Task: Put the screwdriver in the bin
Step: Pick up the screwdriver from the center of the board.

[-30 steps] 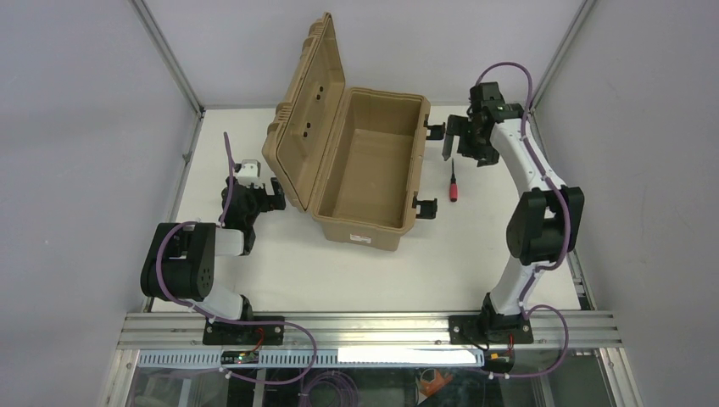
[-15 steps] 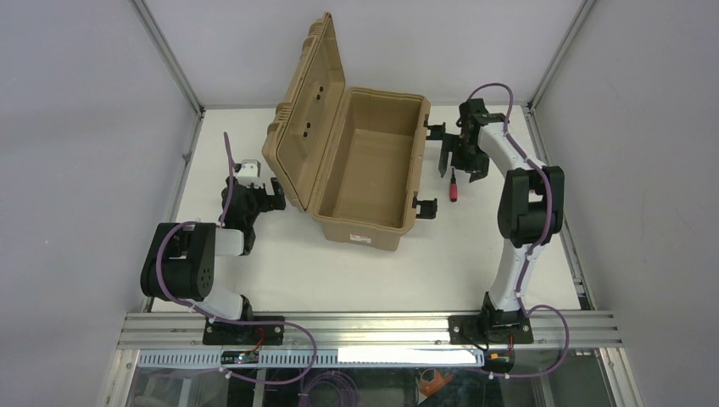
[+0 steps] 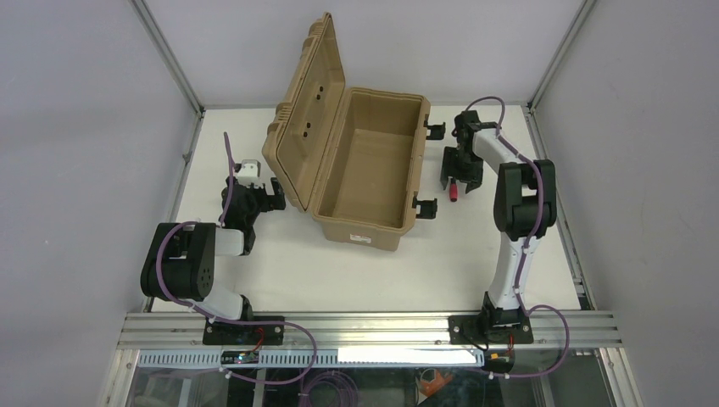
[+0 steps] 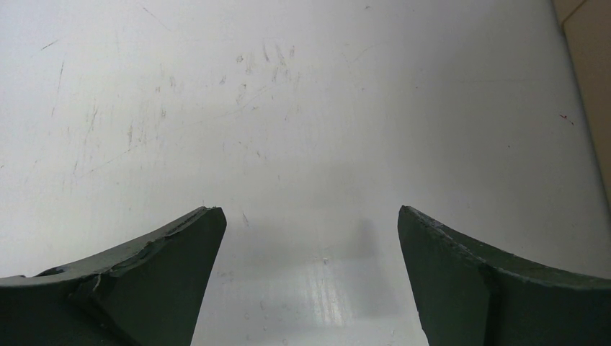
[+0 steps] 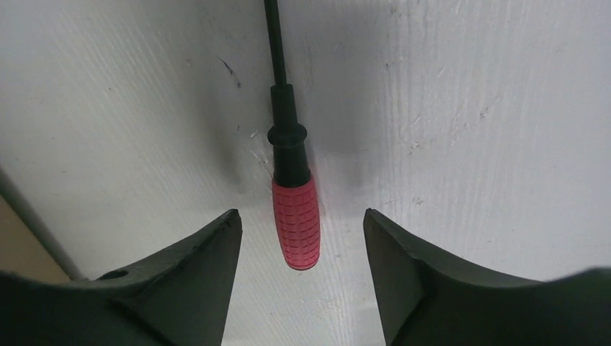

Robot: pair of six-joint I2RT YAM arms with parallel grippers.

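Observation:
The screwdriver [image 3: 455, 193], with a red handle and a black shaft, lies on the white table just right of the bin [image 3: 365, 227]. The bin is a tan box with its lid standing open to the left. My right gripper [image 3: 456, 176] is open and low over the screwdriver. In the right wrist view the red handle [image 5: 295, 225] lies between the two fingertips of my right gripper [image 5: 301, 212], touching neither. My left gripper [image 3: 271, 195] is open and empty on the table left of the bin; the left wrist view shows only bare table between the tips of my left gripper [image 4: 310, 210].
Black latches [image 3: 426, 206] stick out from the bin's right side, close to my right gripper. A tan edge of the bin [image 4: 592, 65] shows at the right of the left wrist view. Metal frame posts and grey walls stand round the table.
My right gripper has moved toward the near side and down, from beside the bin's far latch to over the screwdriver's handle. The left arm and the screwdriver have not moved.

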